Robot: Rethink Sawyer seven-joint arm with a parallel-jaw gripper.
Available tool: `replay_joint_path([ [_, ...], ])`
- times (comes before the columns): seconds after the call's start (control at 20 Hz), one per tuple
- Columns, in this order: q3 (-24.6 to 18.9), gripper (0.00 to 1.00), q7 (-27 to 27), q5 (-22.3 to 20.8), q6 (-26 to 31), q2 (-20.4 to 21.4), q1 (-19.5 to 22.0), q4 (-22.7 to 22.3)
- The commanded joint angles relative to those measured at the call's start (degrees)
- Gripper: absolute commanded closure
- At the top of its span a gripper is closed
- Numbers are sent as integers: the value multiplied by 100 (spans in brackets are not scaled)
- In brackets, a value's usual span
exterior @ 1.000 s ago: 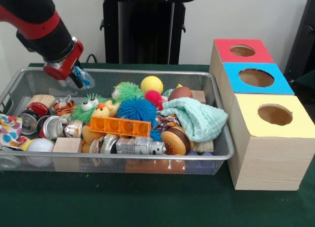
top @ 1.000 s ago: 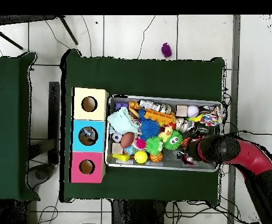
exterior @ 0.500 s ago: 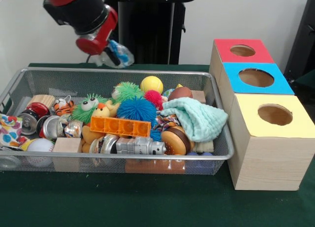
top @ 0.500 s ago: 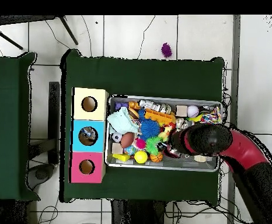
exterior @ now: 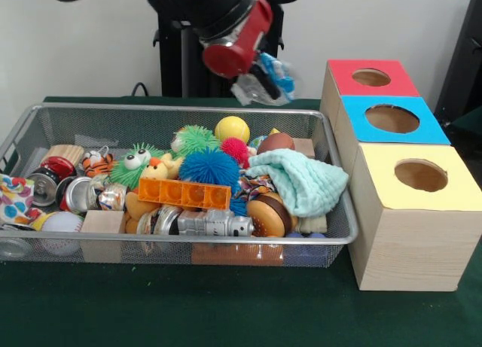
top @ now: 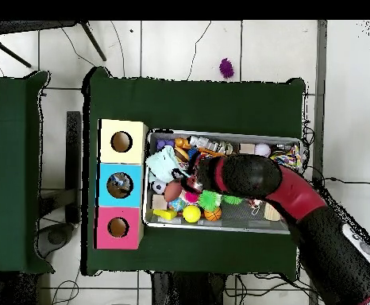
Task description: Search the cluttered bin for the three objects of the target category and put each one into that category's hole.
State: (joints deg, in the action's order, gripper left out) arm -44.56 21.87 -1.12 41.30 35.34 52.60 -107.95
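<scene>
— Bin (exterior: 22, 129) first, on my left: what have you got?

— Wire mesh, crammed. I see a baseball (exterior: 62, 222) at the front left corner, an orange block (exterior: 184, 193) mid-bin, and a mint cloth (exterior: 301, 180) draped at the right end.

— Gripper?

— Gripper (exterior: 265, 77) hangs above the bin's far right part, fingers clamped on a clear, bluish crumpled wrapper (exterior: 271, 74), held clear of the pile.

— And right of that?

— Three boxes beside the bin: red hole (exterior: 371, 77), blue hole (exterior: 392, 119), yellow hole (exterior: 420, 175).
</scene>
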Motion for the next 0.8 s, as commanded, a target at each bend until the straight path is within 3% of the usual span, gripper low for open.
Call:
replay_joint_path([
  [0.05,-781,100,2143,742,-1612,-199,-209,-747],
  [0.4,-1033,100,2496,1073,-2407,-204,-432,-959],
  [0.8,-1181,100,2577,854,-2935,-392,-75,-1413],
])
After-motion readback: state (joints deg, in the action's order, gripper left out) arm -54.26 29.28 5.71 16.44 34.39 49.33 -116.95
